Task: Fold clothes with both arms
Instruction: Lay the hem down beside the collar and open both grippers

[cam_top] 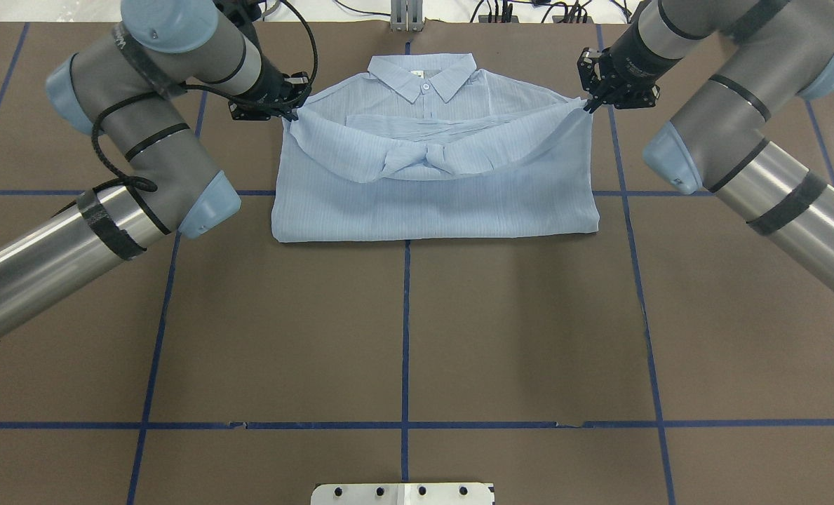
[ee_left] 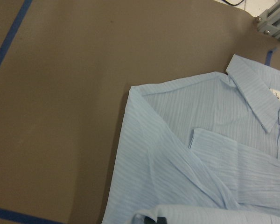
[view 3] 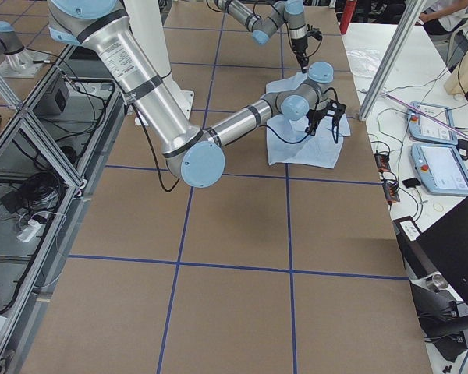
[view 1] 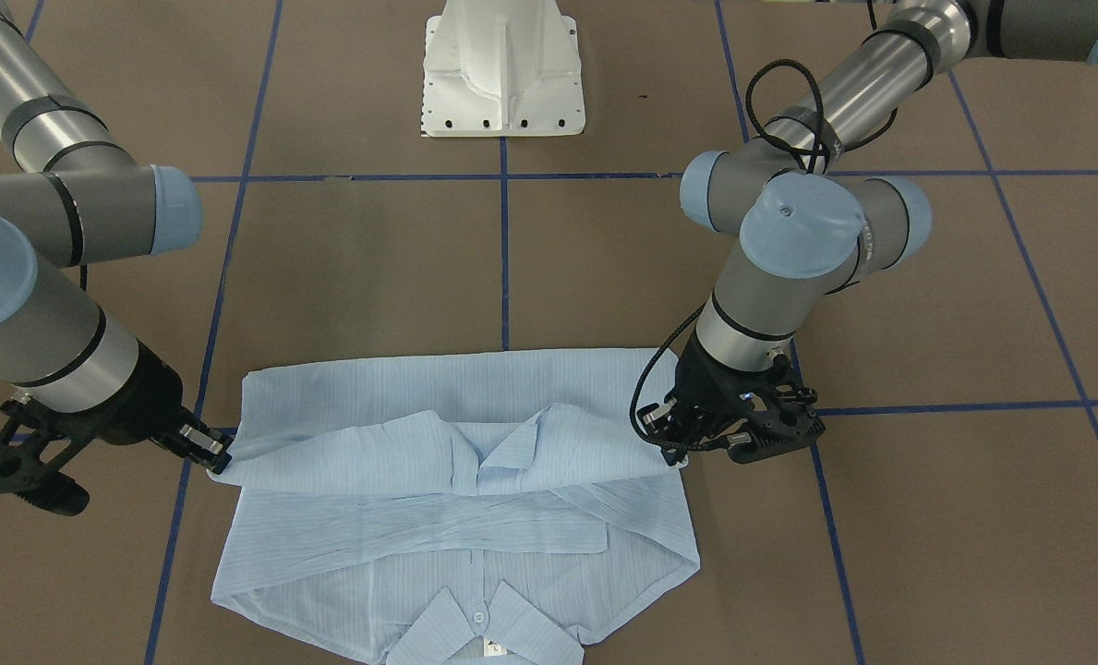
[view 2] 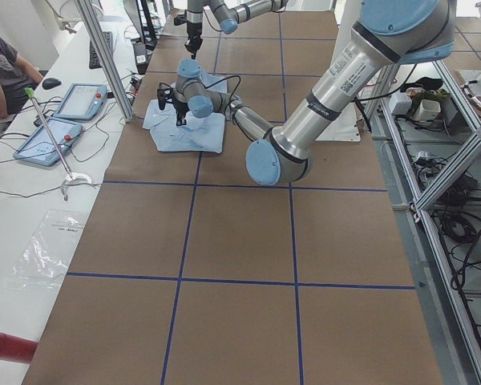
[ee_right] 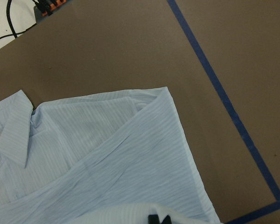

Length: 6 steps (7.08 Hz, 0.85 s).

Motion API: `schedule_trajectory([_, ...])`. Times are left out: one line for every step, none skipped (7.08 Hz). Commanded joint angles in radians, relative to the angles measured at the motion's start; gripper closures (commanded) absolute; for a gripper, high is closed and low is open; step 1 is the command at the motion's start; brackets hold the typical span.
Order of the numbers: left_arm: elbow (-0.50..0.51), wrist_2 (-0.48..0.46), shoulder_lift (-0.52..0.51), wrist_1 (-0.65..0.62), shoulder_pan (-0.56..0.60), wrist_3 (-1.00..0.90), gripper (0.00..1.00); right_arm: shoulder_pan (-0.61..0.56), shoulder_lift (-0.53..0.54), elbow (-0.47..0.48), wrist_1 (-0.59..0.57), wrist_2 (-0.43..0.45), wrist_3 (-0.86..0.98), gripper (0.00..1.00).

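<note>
Outside the left gripper (cam_top: 292, 112) and right gripper (cam_top: 588, 105), open table (cam_top: 402, 330); between them the draped shirt (cam_top: 431, 203) stands in the way.

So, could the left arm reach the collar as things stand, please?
Probably: the collar lies uncovered close by. But the left gripper is shut on the lifted edge of the shirt, so it must let go first.

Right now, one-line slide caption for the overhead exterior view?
Mid-fold: left gripper and right gripper, jaws shut on opposite corners of the pale-blue shirt, hold its folded-over edge raised below the collar.
</note>
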<state>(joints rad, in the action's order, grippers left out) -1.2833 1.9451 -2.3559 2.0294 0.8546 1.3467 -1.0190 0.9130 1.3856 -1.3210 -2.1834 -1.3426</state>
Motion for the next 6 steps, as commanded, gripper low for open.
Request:
schedule_trajectory([0.090,-0.001,-0.014,0.072,0.010,-0.001,1.00,-0.010,-0.052,-0.091,0.000,0.004,0.026,1.00])
schedule_trajectory([0.134,-0.002,-0.020,0.104,0.021,-0.014,1.00,-0.018,-0.057,-0.114,0.000,0.005,0.043,1.00])
schedule_trajectory([0.171,-0.002,-0.022,0.142,0.023,-0.015,1.00,-0.029,-0.057,-0.129,0.000,0.005,0.068,1.00])
schedule_trajectory([0.198,-0.003,-0.025,0.158,0.023,-0.021,1.00,-0.032,-0.057,-0.141,0.000,0.005,0.071,1.00])
schedule_trajectory([0.206,-0.003,-0.026,0.161,0.023,-0.021,1.00,-0.035,-0.059,-0.146,0.000,0.005,0.080,1.00])
schedule_trajectory([0.206,-0.003,-0.026,0.161,0.023,-0.021,1.00,-0.035,-0.065,-0.149,0.000,0.005,0.082,1.00])
